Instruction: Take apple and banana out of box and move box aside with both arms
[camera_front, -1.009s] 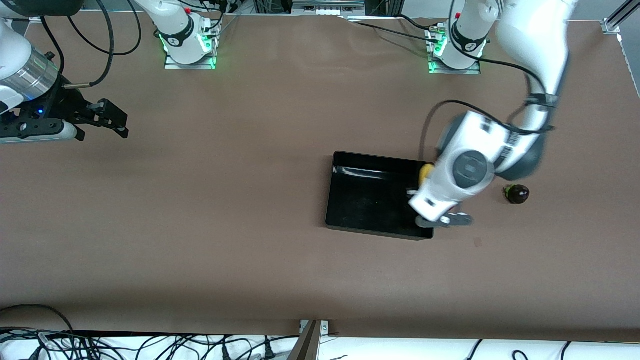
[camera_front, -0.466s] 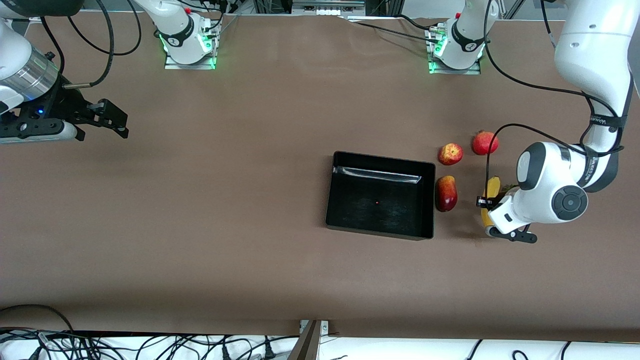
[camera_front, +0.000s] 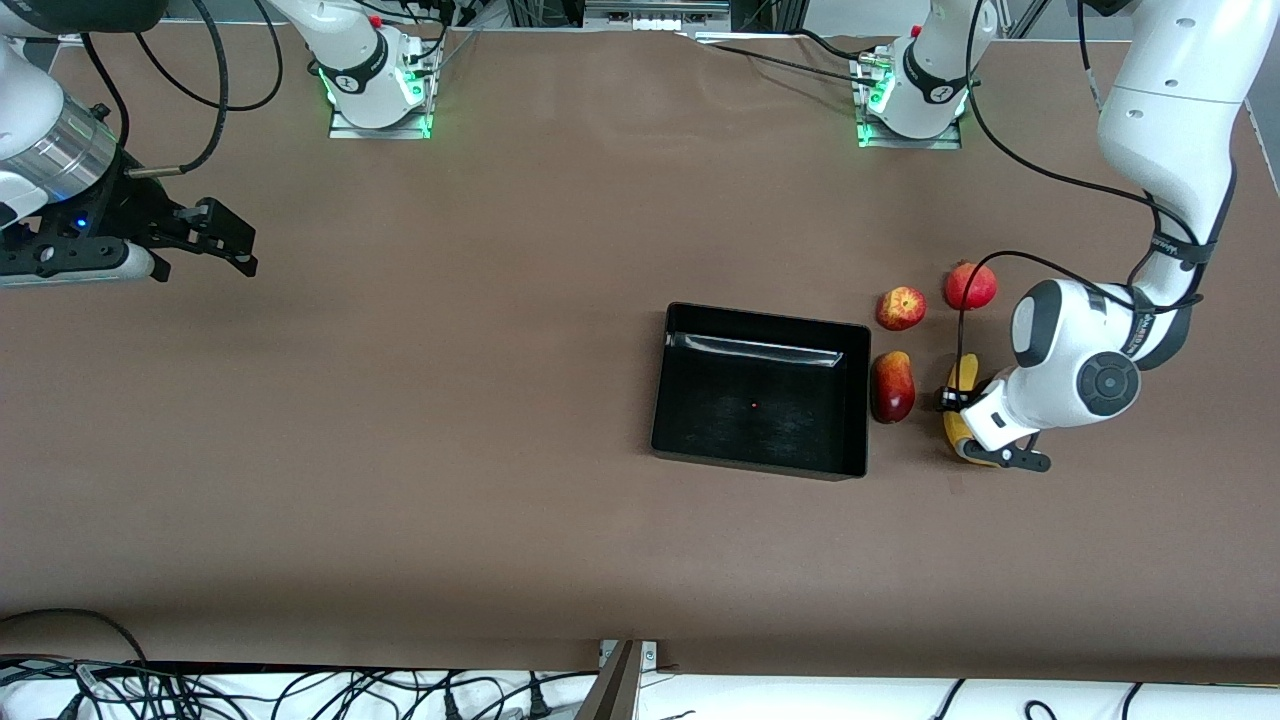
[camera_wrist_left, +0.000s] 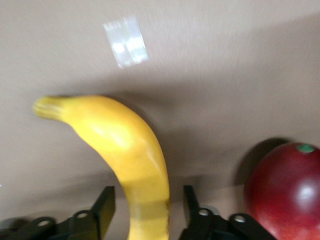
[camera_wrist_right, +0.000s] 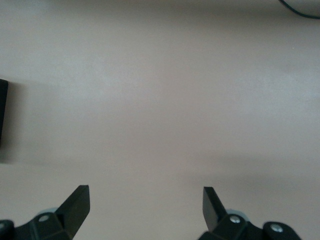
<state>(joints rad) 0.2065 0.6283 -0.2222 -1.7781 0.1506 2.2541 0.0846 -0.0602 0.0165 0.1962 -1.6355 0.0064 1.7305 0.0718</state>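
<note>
Several fruits already lie outside the box (camera_front: 760, 466). In the front view, an apple (camera_front: 901, 308) sits at one o'clock from it and the banana (camera_front: 958, 380) at three o'clock, just past a mango (camera_front: 892, 387). My left hand (camera_front: 992, 456) is low over the banana's near end. The right hand (camera_front: 225, 240) waits at the right arm's end of the tabletop (camera_front: 500, 400).

In the left wrist view, the fingers (camera_wrist_left: 104, 202) straddle the banana with a gap on each side, so it is released. I'd lift straight up so neither finger drags the banana into the mango.

In the right wrist view, the right hand is spread wide over bare tabletop, ready for the box.
</note>
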